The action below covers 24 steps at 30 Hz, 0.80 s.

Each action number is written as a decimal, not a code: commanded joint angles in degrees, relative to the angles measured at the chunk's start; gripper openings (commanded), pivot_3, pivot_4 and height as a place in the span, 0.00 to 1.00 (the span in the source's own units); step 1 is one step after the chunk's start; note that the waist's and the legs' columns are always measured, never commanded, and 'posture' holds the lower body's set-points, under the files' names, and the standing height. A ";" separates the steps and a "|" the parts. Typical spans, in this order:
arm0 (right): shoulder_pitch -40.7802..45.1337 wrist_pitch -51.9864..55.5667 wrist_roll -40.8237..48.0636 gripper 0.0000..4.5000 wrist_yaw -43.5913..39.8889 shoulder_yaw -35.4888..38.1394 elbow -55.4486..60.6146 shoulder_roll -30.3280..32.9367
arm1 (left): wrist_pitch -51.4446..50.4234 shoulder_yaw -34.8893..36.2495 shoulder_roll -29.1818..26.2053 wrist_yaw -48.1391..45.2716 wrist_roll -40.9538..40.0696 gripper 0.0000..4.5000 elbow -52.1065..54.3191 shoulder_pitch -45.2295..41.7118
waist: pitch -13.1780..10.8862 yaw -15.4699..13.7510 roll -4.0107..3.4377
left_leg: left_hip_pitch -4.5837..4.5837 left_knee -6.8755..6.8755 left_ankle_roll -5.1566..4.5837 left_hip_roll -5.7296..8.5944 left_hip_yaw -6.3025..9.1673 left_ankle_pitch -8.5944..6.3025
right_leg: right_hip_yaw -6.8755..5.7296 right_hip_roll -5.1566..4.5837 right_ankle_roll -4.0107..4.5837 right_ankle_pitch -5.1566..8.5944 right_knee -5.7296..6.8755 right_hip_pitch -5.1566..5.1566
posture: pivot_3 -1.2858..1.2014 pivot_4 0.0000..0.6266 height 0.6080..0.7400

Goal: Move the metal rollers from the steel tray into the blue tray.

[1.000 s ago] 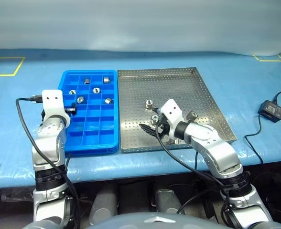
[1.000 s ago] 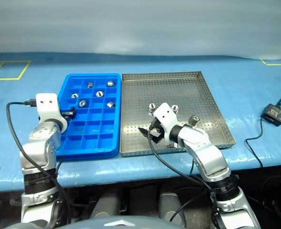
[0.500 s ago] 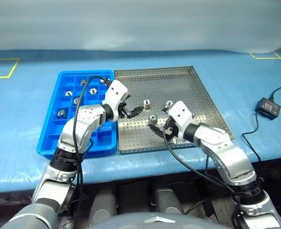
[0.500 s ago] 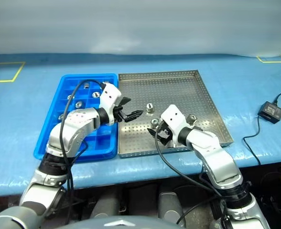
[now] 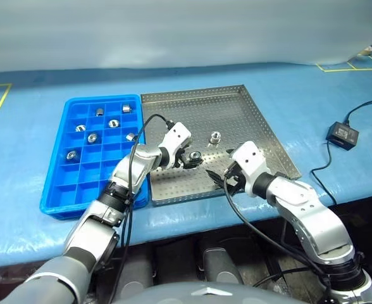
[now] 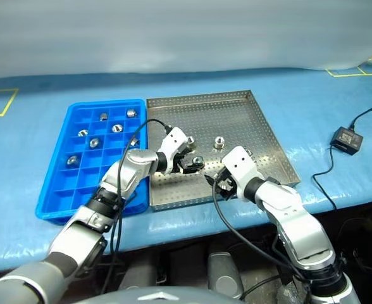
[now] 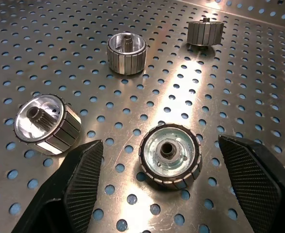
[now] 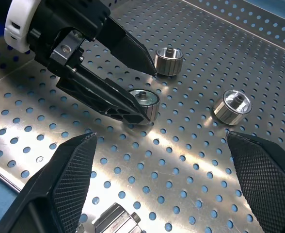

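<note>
On the blue surface (image 5: 21, 133), the left end effector (image 7: 157, 182) hangs spread wide around one roller (image 7: 170, 156) on the steel tray (image 5: 249, 111), not yet clenched. The right end effector (image 8: 157, 184) is released too, just beside it. Seven rollers (image 5: 92, 137) sit in the blue tray (image 5: 53, 199). I can read no writing anywhere.

Head pair looking forward and down from above over the steel tray (image 5: 236, 107) and blue tray (image 5: 53, 196) alike, each wrist view close and low across the perforated floor, both sharing one roller (image 7: 170, 156) between the left gripper (image 8: 145, 90) fingers.
</note>
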<state>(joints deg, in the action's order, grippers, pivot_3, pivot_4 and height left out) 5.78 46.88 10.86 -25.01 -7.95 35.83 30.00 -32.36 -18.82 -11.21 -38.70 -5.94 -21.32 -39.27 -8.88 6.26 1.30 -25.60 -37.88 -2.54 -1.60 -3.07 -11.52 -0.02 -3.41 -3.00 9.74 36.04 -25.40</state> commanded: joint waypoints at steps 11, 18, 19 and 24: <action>0.75 -0.44 -0.23 1.00 1.68 1.60 1.18 -0.31 | 2.08 -0.25 1.51 0.47 4.31 0.58 -2.27 -1.26 | 0.00 2.65 0.00 | 0.01 0.01 0.00 -0.06 0.02 0.00 | 0.01 -0.03 -0.04 -0.02 0.00 0.01 | 0.40 0.24 1.00; 2.06 -1.50 -0.64 1.00 1.60 0.48 -1.69 -1.46 | 1.40 2.46 1.24 -0.09 2.21 0.38 1.85 0.06 | 0.00 2.96 0.00 | 0.02 0.03 0.00 -0.08 0.02 0.00 | 0.04 -0.06 -0.04 -0.03 0.01 0.00 | 0.41 0.24 1.00; 2.24 -1.63 -0.66 1.00 1.60 0.35 -2.06 -1.66 | 0.72 3.12 1.00 -0.23 1.56 0.38 3.53 0.46 | 0.00 2.96 0.00 | 0.02 0.03 0.00 -0.08 0.02 0.00 | 0.04 -0.06 -0.04 -0.03 0.01 0.00 | 0.41 0.24 1.00; 2.60 -2.43 -0.26 1.00 1.22 -0.18 -4.07 -2.63 | -3.43 7.15 -1.43 -0.86 -2.24 0.38 13.88 3.46 | 0.00 3.23 -0.01 | 0.02 0.05 0.00 -0.08 0.02 0.00 | 0.06 -0.06 -0.05 -0.03 0.02 -0.01 | 0.42 0.24 1.00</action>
<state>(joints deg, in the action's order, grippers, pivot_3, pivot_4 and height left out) 7.68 46.12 10.60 -23.65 -8.56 31.51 27.72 -34.57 -13.93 -11.95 -39.06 -6.07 -13.21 -36.02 -8.88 9.49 1.29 -25.58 -37.83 -2.54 -1.70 -3.05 -11.52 0.05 -3.46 -3.04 9.71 36.06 -25.42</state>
